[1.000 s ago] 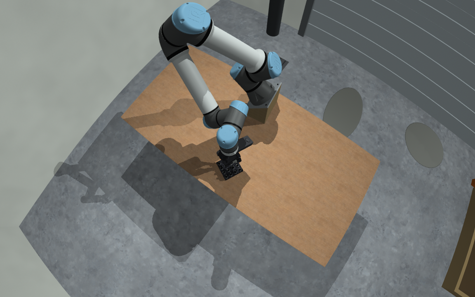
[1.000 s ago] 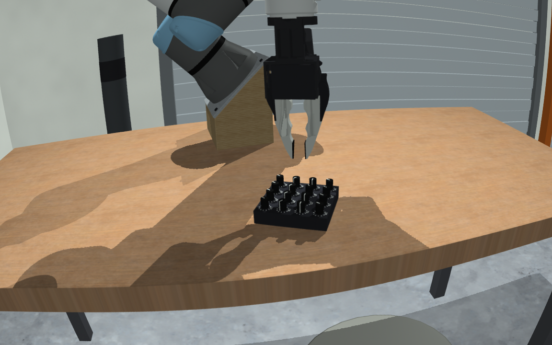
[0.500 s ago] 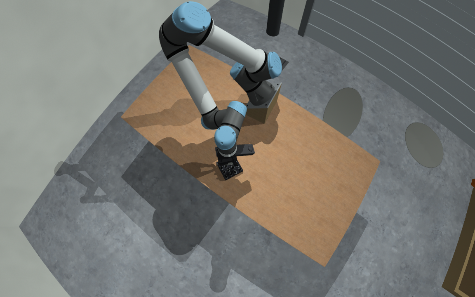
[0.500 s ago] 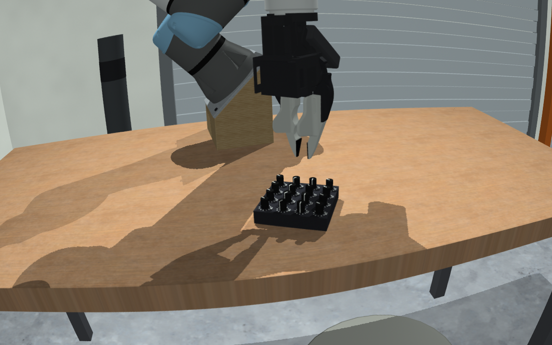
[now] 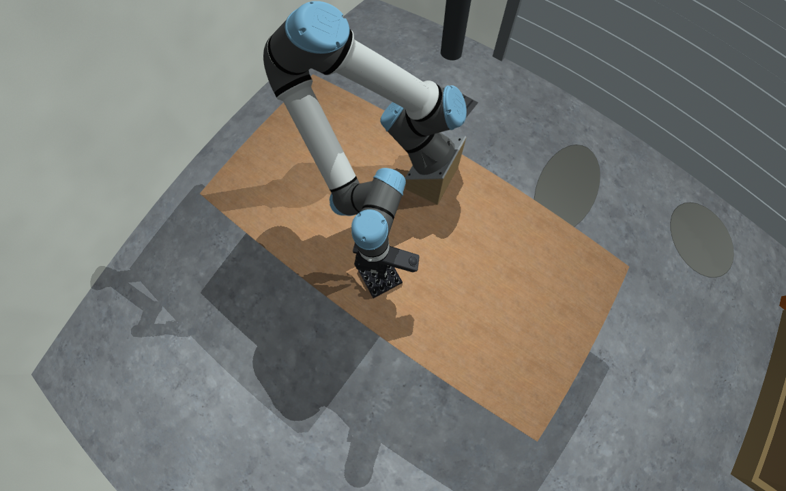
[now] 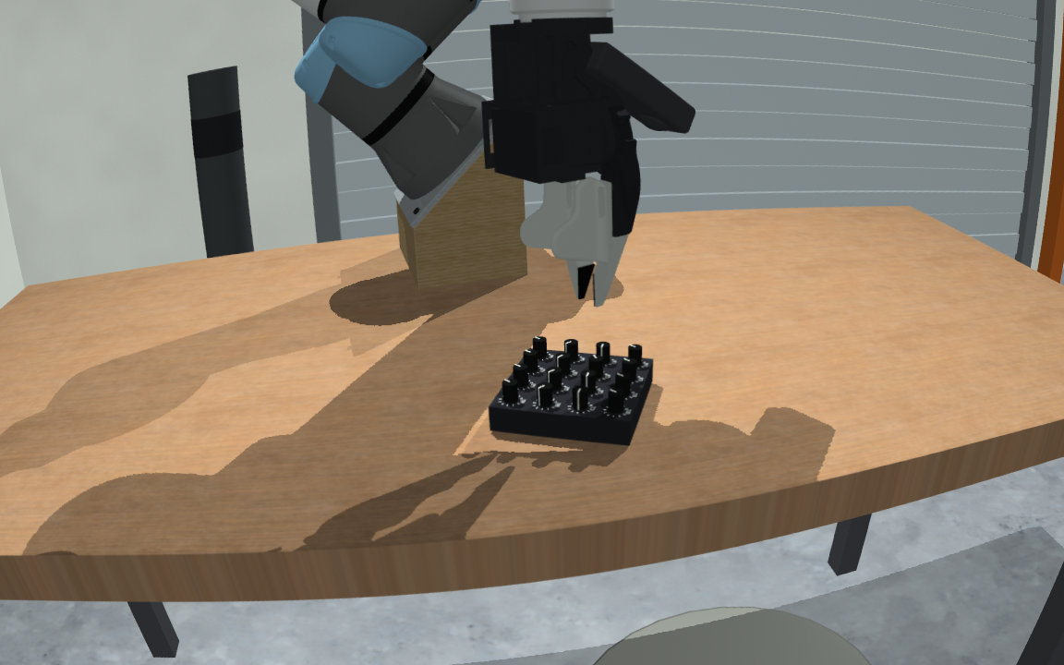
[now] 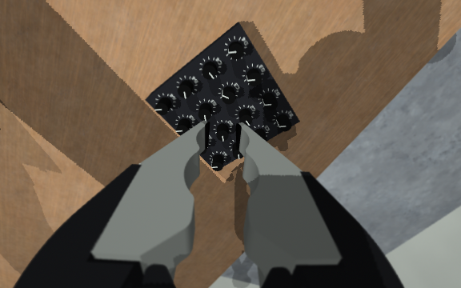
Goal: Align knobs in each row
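The black knob box (image 6: 571, 388) lies on the wooden table near its front edge, with four rows of small black knobs. In the wrist view (image 7: 222, 104) it sits turned like a diamond, and white pointer lines show on the knobs. My gripper (image 6: 592, 293) hangs a short way above the box's far edge, pointing down. Its grey fingers are nearly together with a narrow gap and hold nothing. In the wrist view the fingertips frame the knobs at the box's near corner without touching them. From above, the wrist covers part of the box (image 5: 381, 280).
The arm's wooden base block (image 6: 461, 235) stands on the table behind the box. A dark post (image 6: 220, 161) stands beyond the table's back left. The table's front edge is close to the box.
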